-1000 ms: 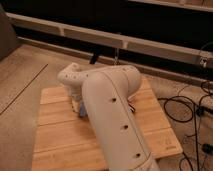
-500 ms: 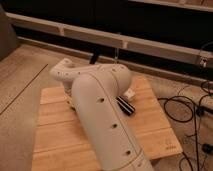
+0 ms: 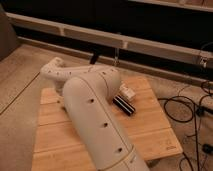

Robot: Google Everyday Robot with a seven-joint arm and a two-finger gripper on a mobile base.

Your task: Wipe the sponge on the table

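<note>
One arm (image 3: 95, 117) over one table (image 3: 150, 127); gripper hidden behind it, closed; one black ribbed bar (image 3: 123, 105).

Jaws hidden behind arm (image 3: 95, 115), over table (image 3: 150, 131)

The worktop (image 3: 150, 130) is light honey-brown wood, striped lengthwise by its long planks, with a small dark mark near its five o'clock corner. Across it lies the robot arm (image 3: 95, 115), cream-white and plain except for a row of small dark dots. The claw is hidden behind that cream arm, toward nine o'clock. At two o'clock of the arm a bar (image 3: 124, 105) is black with fine ribs, and just beyond it sits a small white piece (image 3: 127, 91). The floor (image 3: 20, 75) is speckled grey. Black cables (image 3: 185, 107) loop at three o'clock. At twelve, a pale grey rail (image 3: 100, 37) crosses a near-black background.
</note>
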